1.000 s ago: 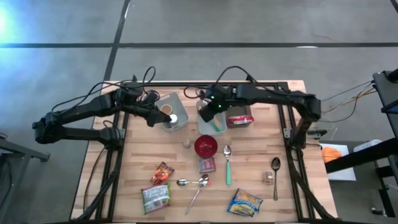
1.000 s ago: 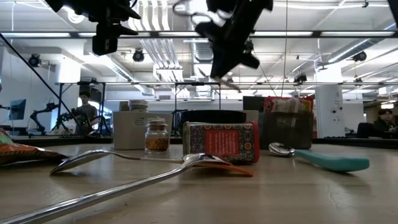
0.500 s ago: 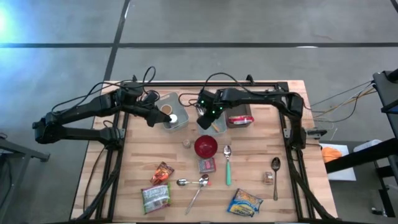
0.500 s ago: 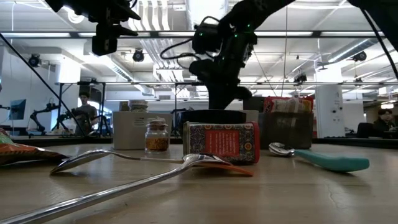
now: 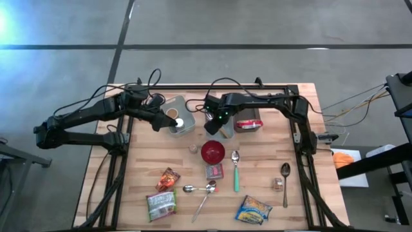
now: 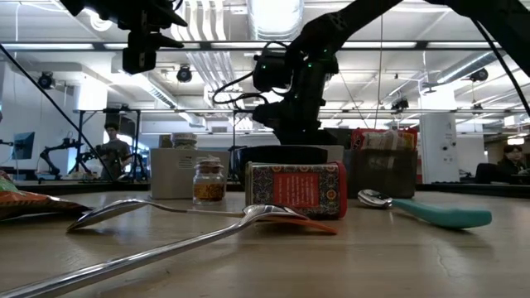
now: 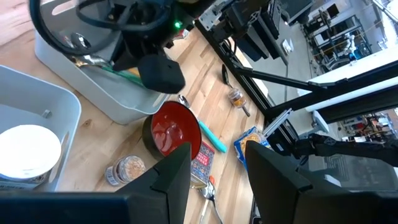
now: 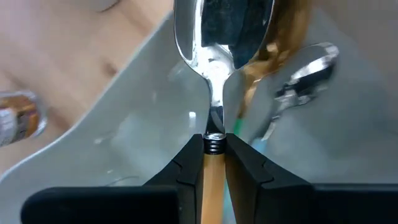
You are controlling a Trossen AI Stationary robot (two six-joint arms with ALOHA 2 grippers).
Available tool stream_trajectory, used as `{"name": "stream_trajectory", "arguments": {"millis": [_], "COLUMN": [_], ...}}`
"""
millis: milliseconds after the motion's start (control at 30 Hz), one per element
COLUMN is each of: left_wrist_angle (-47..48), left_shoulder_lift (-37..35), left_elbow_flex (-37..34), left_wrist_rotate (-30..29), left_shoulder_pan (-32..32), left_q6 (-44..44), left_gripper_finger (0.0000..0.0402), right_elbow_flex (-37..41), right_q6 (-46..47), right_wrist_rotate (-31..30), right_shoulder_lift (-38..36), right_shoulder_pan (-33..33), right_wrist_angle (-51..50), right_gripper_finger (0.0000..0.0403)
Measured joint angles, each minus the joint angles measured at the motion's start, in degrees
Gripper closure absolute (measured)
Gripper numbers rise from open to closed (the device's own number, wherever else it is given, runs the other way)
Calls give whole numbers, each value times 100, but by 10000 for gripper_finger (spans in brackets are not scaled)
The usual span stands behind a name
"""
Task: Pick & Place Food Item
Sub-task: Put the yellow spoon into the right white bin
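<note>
In the high view, the right hand (image 5: 213,124) is seen at the upper middle of the frame, lowered into a grey bin (image 5: 226,131) on the wooden counter (image 5: 270,154). In the right wrist view, its two dark fingers (image 8: 189,163) are clenched on the wooden handle of a spoon (image 8: 214,74), whose shiny metal bowl points out over the bin's grey floor; other cutlery lies beside it there.

The left hand (image 5: 158,124) hangs at the upper left of centre, over a second grey bin (image 5: 183,103) holding a round white-topped container (image 5: 181,123). In the left wrist view its fingers (image 7: 163,177) stand parted, with nothing seen between them.

Below the bins, at the frame's centre, a red bowl (image 5: 213,151) sits, with a small spice jar (image 5: 192,149) to its left and a red tin (image 5: 214,171) just under it. Food packets lie in the lower part: an orange one (image 5: 168,178), a green one (image 5: 161,204) and a yellow-blue one (image 5: 253,209).
</note>
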State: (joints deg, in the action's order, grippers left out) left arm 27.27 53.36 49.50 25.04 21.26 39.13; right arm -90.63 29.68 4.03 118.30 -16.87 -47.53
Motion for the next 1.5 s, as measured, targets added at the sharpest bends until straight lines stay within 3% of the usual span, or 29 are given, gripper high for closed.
{"name": "stream_trajectory", "arguments": {"millis": [800, 1300, 1500], "left_wrist_angle": [0, 0, 2], "left_shoulder_lift": [2, 0, 0], "left_elbow_flex": [0, 0, 0], "left_wrist_rotate": [0, 0, 0], "left_shoulder_pan": [0, 0, 0], "left_q6": [-16, -15, -13], "left_gripper_finger": [245, 245, 245], "right_elbow_flex": [13, -83, -87], "right_q6": [12, -51, -138], "right_wrist_rotate": [-210, 18, 225], "right_shoulder_lift": [260, 254, 247], "right_shoulder_pan": [-151, -153, -130], "right_wrist_angle": [-20, -12, -8], "right_gripper_finger": [347, 345, 292]}}
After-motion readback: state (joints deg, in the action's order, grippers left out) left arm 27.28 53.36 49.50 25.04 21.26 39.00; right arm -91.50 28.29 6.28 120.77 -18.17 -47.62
